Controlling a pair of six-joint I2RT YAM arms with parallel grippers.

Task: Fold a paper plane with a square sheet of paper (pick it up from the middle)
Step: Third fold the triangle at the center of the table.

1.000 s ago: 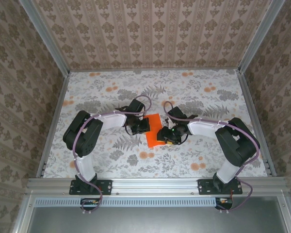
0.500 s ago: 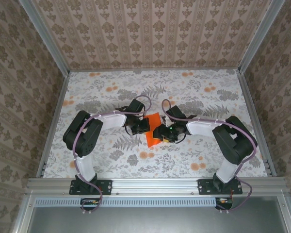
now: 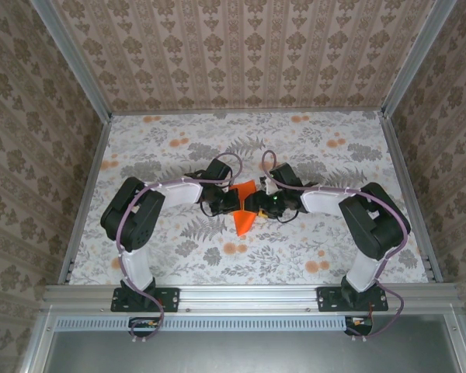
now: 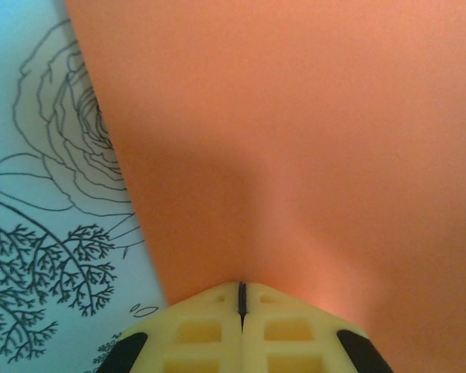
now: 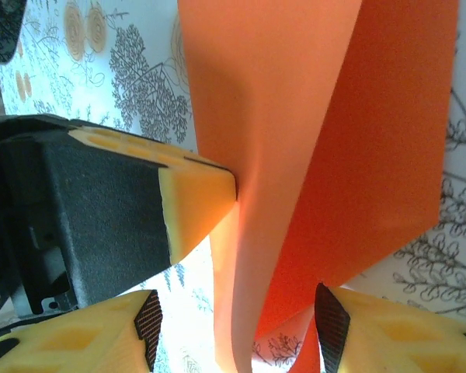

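Square sheet of paper (image 3: 245,211) is held down mid-surface (image 3: 163,155), long axis far-to-near, tip twd bases. It is pressed down by closed left end effector (image 4: 241,291) and straddled, ungripped, by parted right end effector (image 5: 239,322).

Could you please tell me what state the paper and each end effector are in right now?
Paper: bent into a loose V fold, pressed down near one edge.
Left end effector: shut on the paper.
Right end effector: open, straddling the fold.
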